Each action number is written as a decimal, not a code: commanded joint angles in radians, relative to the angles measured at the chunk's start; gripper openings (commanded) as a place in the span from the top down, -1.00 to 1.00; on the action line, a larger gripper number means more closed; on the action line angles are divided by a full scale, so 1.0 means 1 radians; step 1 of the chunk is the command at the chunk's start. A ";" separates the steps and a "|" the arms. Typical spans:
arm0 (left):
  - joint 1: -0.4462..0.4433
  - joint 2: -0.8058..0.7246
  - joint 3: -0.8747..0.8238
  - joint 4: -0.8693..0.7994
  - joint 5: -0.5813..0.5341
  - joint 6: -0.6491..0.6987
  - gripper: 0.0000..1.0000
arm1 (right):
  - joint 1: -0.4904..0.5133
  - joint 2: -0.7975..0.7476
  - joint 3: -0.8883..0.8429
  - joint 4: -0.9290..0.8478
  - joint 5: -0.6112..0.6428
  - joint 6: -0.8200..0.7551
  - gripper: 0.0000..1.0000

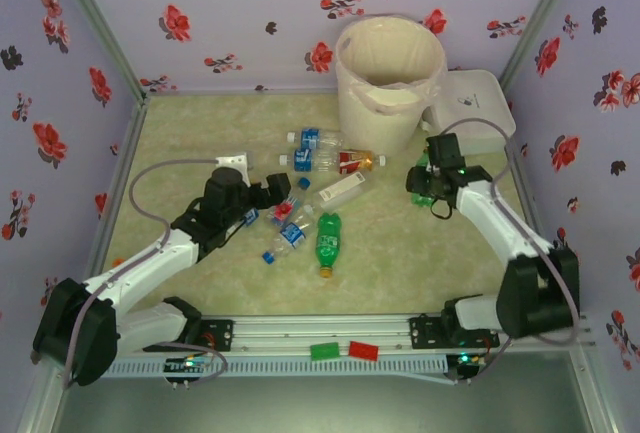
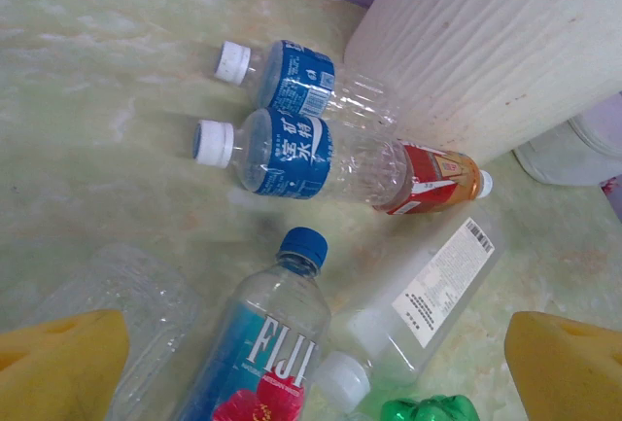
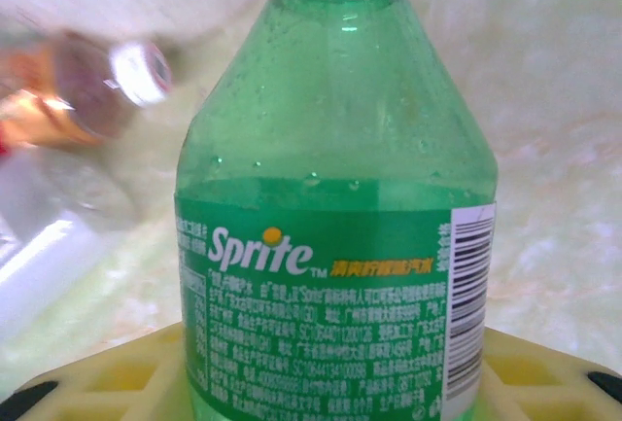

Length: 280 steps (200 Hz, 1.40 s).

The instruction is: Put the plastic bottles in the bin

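**A:** Which step was it?

**B:** A pick-up, as I judged it. The bin (image 1: 385, 118) stood at the upper middle of the top view, a little right of centre. Most of the plastic bottles (image 1: 320, 168) lay scattered on the table (image 1: 200, 133), below and left of it.

**A:** Which claw had one?

**B:** The right gripper (image 1: 432, 188), right of centre and near the bin's lower right side. It was clenched on a green Sprite bottle (image 3: 335, 197), seen close up in the middle of the right wrist view.

**A:** And the next move?

**B:** Probably a lift well above the tall rim, then a carry up and left over the opening before letting go. Too low, and the bottle would knock the wall.

**A:** The other claw?

**B:** The left gripper (image 1: 272, 193), left of centre, was spread wide and gripped nothing. Its yellow pads (image 2: 63, 363) sat at the lower corners of the left wrist view, with a Fiji bottle (image 2: 262, 353) between them.
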 commanded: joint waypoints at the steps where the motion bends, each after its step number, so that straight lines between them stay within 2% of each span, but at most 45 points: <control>1: 0.027 -0.007 -0.009 -0.023 -0.019 0.007 -1.00 | 0.000 -0.124 -0.001 -0.036 -0.008 0.040 0.05; 39: 0.081 -0.059 -0.063 -0.029 -0.018 0.001 -1.00 | -0.001 -0.235 0.118 -0.058 -0.064 0.065 0.06; 84: 0.139 -0.139 -0.121 -0.058 -0.014 0.002 -1.00 | 0.000 -0.194 0.325 0.050 -0.153 0.126 0.08; 140: 0.151 -0.274 -0.161 -0.177 0.000 0.027 -1.00 | -0.001 0.129 0.680 0.146 -0.173 0.141 0.10; 204: 0.162 -0.476 -0.216 -0.386 -0.002 0.044 -1.00 | 0.009 0.574 1.146 0.015 -0.168 0.140 0.09; 244: 0.165 -0.587 -0.234 -0.463 -0.006 0.042 -1.00 | 0.019 0.723 1.298 -0.062 -0.146 0.141 -0.11; 280: 0.166 -0.611 -0.236 -0.494 -0.006 0.032 -1.00 | 0.034 0.768 1.377 -0.099 -0.133 0.132 -0.58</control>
